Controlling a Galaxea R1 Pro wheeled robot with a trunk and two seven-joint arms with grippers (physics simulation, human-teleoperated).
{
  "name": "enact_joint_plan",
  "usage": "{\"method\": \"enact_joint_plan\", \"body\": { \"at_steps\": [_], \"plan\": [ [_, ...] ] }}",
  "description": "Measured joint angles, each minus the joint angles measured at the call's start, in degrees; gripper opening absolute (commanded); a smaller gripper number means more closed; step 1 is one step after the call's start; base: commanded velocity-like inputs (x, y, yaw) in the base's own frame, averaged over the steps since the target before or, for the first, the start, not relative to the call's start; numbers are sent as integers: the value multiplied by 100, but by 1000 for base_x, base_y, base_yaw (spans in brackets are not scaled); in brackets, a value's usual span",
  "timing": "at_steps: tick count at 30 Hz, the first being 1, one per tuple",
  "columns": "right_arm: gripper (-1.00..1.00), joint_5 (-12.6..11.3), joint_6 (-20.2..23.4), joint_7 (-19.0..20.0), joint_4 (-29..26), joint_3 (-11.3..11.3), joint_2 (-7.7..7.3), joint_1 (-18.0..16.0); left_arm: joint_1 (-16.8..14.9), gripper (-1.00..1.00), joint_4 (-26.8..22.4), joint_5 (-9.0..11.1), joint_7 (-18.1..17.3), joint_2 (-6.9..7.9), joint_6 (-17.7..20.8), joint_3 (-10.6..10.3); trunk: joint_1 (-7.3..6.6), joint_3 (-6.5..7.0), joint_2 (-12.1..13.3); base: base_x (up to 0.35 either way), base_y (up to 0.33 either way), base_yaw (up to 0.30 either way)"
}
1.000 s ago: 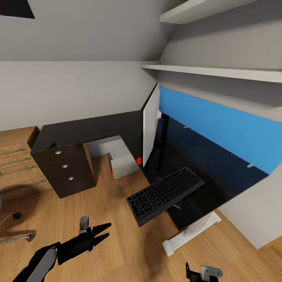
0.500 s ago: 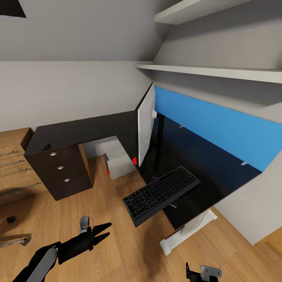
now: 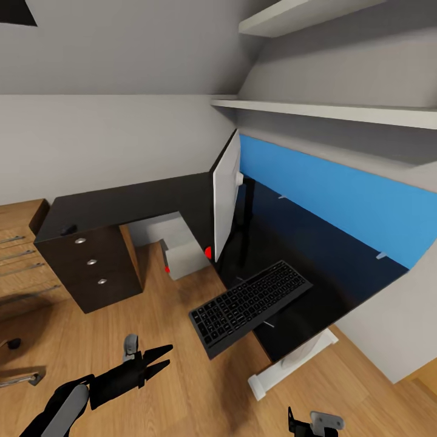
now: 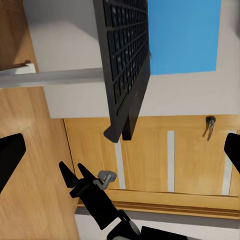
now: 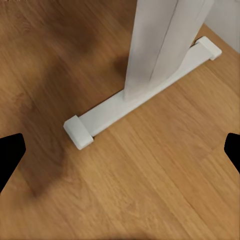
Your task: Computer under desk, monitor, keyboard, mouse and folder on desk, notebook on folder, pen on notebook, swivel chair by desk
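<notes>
A: Where does the keyboard [image 3: 250, 307] sit?

B: On the front edge of the desk [image 3: 315, 261], at about five o'clock from the monitor [image 3: 224, 195]. Its long axis runs from eight o'clock up to two o'clock in the head view, and the eight o'clock end hangs out past the desk's edge over the wooden floor [image 3: 182, 370]. My guess is that it needs pushing further on before it counts as properly placed.

A: And the monitor?

B: Upright on the desk, seen nearly edge-on, the pale back turned towards the blue back panel and the screen towards the room. The computer [image 3: 185, 256] stands on the floor under the desk's corner, at seven o'clock from the monitor, where the task wants it.

A: The mouse?

B: A small dark lump [image 3: 68, 230] lies on the far wing above the drawer unit [image 3: 97, 267], at nine o'clock. It may be the mouse, but it is too small to be sure.

A: The grippers?

B: The left gripper [image 3: 159, 357] is low over the floor, empty, fingers spread wide, pointing towards the keyboard. The right gripper [image 5: 120, 150] has its fingers spread wide, holding nothing, facing the desk's white leg [image 5: 160, 45].
</notes>
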Motion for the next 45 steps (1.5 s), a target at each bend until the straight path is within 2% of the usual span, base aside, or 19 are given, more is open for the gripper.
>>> {"method": "enact_joint_plan", "body": {
  "at_steps": [7, 19, 45],
  "plan": [
    [100, 4, 1, 0, 0, 0, 0, -2, 0, 100, 0, 2, -2, -8, -2, 3, 0, 0, 0, 26, 0, 0],
    [100, 3, 1, 0, 0, 0, 0, -4, 0, 100, 4, 20, -6, -13, -3, 8, -1, 0, 0, 199, 0, 0],
    [100, -1, 1, 0, 0, 0, 0, -3, 0, 100, 23, 10, -4, -14, -3, 12, 0, 0, 0, 53, 0, 0]
  ]
}}
